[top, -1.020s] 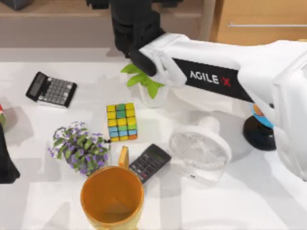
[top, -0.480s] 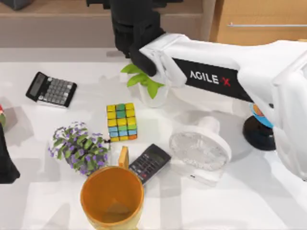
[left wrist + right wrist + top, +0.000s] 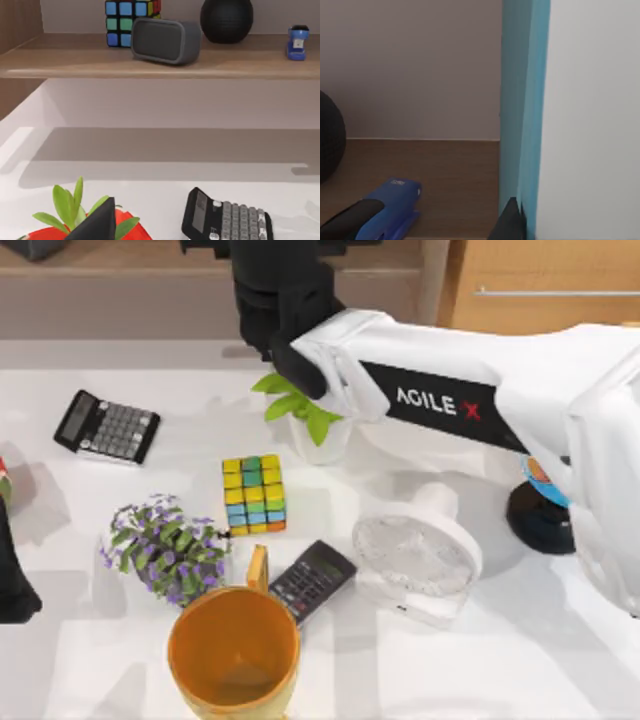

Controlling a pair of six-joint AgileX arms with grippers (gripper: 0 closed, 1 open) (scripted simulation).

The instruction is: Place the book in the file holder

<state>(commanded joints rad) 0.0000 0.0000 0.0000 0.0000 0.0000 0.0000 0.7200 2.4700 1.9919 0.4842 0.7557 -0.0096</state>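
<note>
- At the far edge of the white table (image 3: 560, 660), the right arm reaches across from the top view's right, its dark wrist and the right gripper (image 3: 272, 300) sitting over the wooden shelf (image 3: 120, 258) behind the potted green plant (image 3: 305, 420).
- Close against the right wrist camera stands the white book with light blue-teal edges (image 3: 580, 115), upright; a dark fingertip (image 3: 510, 222) lies against its teal edge, so I judge the claw clamped on it.
- No file holder can be made out, so its place is unknown to me.
- To do this step well, keep the book vertical, move slowly, and clear the blue stapler (image 3: 385, 210) and black round speaker (image 3: 330, 137) on the shelf.
- Release only once the book's lower edge is seated.
- The left gripper (image 3: 97, 225) is parked near the dark grey calculator (image 3: 227, 222); whether its fingers are apart, I cannot tell.
</note>
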